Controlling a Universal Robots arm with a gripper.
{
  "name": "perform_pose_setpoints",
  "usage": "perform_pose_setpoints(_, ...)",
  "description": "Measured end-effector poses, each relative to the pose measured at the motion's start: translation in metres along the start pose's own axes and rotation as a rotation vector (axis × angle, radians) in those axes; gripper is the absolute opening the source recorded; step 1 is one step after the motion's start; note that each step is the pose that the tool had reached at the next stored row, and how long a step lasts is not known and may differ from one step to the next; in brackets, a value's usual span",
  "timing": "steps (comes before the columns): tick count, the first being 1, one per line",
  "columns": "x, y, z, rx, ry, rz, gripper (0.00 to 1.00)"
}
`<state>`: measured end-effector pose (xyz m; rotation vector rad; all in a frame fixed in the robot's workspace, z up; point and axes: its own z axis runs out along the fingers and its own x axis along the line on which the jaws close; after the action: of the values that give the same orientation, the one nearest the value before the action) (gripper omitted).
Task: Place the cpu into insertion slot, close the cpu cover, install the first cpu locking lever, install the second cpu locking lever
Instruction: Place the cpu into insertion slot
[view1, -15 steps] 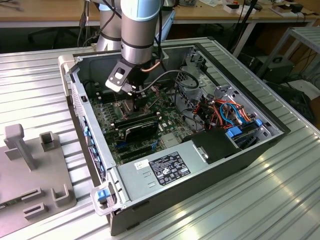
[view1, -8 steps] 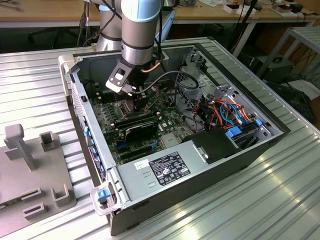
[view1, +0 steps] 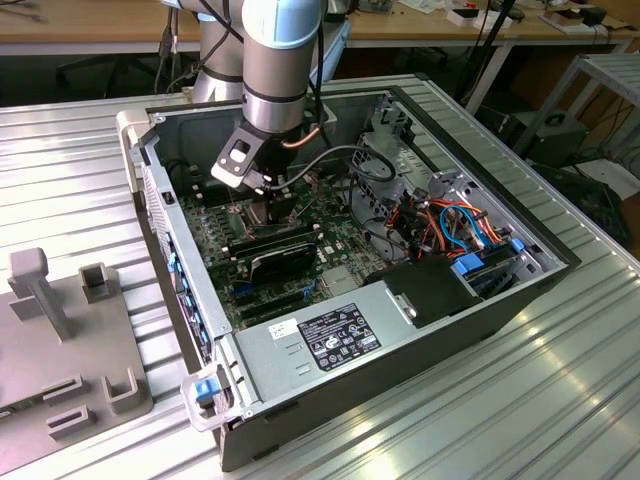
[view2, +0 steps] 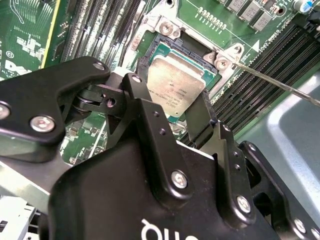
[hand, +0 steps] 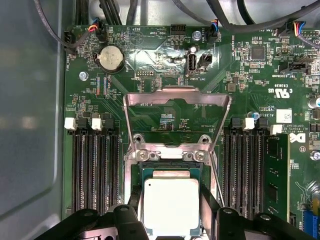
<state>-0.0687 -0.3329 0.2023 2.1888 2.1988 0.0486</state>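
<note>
Ribbed silver table (view1: 520, 400) under an open computer case (view1: 440, 340), glossy green board (hand: 165, 60) inside. Arm (view1: 275, 60) upright, wrist pointing down. Black gripper (hand: 171, 200) clamped on the flat, matte-silver square chip (hand: 171, 210), right over the black socket (view2: 175, 45). Thin metal cover (hand: 177, 97) swung open.

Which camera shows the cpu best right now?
Second wrist view: the cpu is close up, its metal top and edges clear, held in the pincer above the insertion slot. The first wrist view shows its top square-on. In the exterior view the arm hides it.
</note>
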Motion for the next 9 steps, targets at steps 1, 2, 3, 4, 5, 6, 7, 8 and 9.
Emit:
perform_pose_setpoints(1,0.0000,0.0000,0.0004,-0.0002,0.0004,0.000,0.55)
perform_pose_setpoints(2,0.0001,0.0000,0.0010,-0.0002,0.0007,0.000,0.55)
perform_pose_setpoints(3,0.0000,0.0000,0.0017,-0.0001,0.0016,0.000,0.55)
perform_pose_setpoints(4,0.0000,-0.0001,0.0023,-0.0001,0.0026,0.000,0.55)
perform_pose_setpoints(5,0.0000,-0.0001,0.0030,-0.0001,0.0035,0.000,0.55)
perform_pose_setpoints(6,0.0000,-0.0002,0.0035,0.0000,0.0035,0.001,0.55)
perform_pose_setpoints(7,0.0000,-0.0002,0.0041,0.0002,0.0035,0.001,0.55)
perform_pose_setpoints(8,-0.0001,-0.0003,0.0044,0.0004,0.0035,0.001,0.55)
perform_pose_setpoints(9,-0.0001,-0.0003,0.0048,0.0004,0.0037,0.001,0.55)
